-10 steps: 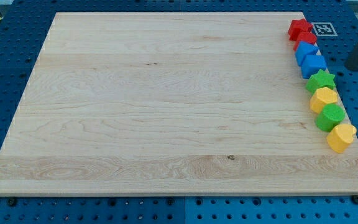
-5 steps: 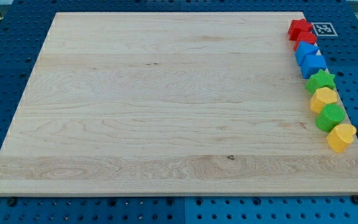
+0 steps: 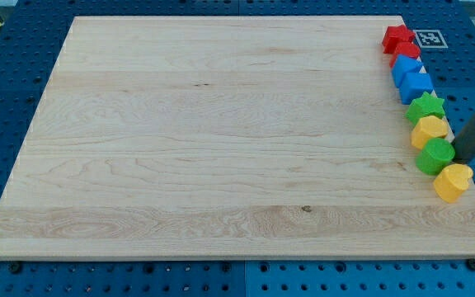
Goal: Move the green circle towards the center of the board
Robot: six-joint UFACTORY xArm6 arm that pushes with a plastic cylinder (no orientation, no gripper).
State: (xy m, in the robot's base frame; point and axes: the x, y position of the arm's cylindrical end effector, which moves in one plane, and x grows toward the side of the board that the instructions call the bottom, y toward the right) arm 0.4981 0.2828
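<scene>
The green circle (image 3: 435, 156) sits near the board's right edge, in a column of blocks. Above it are a yellow block (image 3: 429, 130) and a green star (image 3: 426, 106). Below it is a yellow heart-like block (image 3: 452, 181). The dark rod comes in from the view's right, and my tip (image 3: 457, 157) is right at the green circle's right side, touching or nearly touching it.
Higher in the same column are two blue blocks (image 3: 411, 78) and two red blocks (image 3: 400, 41). A fiducial tag (image 3: 428, 38) lies at the board's top right corner. The wooden board (image 3: 221, 140) rests on a blue pegboard.
The rod was at the view's right edge, off the board. It has moved left onto the board to the green circle's right side. The circle has shifted slightly left.
</scene>
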